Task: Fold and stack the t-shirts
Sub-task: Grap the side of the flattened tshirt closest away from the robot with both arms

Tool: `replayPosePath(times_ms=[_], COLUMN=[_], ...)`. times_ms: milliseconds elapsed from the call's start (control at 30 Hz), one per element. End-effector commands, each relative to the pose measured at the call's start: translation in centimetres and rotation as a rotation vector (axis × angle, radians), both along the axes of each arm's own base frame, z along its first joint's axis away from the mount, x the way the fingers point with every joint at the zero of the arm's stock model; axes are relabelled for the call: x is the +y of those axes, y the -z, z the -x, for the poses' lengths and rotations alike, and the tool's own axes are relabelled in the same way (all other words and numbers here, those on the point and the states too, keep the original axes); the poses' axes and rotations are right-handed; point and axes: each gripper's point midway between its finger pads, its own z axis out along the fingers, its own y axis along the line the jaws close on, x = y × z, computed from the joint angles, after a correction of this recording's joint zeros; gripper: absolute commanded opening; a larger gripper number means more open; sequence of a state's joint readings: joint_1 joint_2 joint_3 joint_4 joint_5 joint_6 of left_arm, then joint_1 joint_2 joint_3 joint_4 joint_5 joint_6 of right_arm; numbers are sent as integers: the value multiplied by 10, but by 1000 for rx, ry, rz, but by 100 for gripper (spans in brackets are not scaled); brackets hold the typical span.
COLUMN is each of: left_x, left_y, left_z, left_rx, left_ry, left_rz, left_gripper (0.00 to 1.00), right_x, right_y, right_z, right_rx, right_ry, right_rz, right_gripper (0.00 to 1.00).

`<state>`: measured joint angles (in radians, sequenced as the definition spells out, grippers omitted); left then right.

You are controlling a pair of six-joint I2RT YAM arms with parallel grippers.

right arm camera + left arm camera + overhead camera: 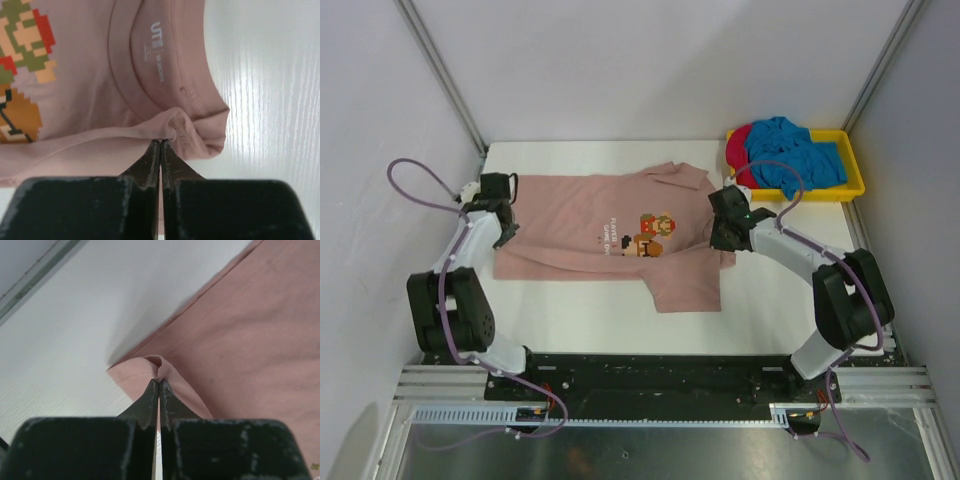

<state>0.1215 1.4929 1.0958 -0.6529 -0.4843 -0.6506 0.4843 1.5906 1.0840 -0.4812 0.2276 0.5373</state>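
A dusty pink t-shirt [590,230] with a pixel-figure chest print lies spread on the white table, its collar toward the right. My left gripper [508,228] is at its left end. In the left wrist view that gripper [159,381] is shut on a small pinched fold at the corner of the pink cloth [250,340]. My right gripper [720,232] is at the collar end. The right wrist view shows it [160,142] shut on a bunched fold of the pink shirt [75,145], just beside the neckband. A blue t-shirt [795,155] and a red one [740,150] lie crumpled together at the back right.
The blue and red shirts sit in a yellow plastic tray [855,187] at the table's back right corner. Grey walls with metal posts close in the table on the left, back and right. A black rail with both arm bases runs along the near edge.
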Motion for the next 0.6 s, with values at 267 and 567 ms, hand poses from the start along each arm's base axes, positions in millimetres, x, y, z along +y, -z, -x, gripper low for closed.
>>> replayPosePath(times_ms=[267,567], left_x=[1,7], left_y=[13,8], left_z=[-31,-26], left_rx=[7,5], left_ry=[-17,-22], left_rz=[-4,-39], left_gripper=[0,0], right_x=[-19,-21], right_y=[6,-4], right_z=[-41,-36], right_rx=[-25,-29], right_ry=[68,71], right_rz=[7,-9], right_gripper=[0,0])
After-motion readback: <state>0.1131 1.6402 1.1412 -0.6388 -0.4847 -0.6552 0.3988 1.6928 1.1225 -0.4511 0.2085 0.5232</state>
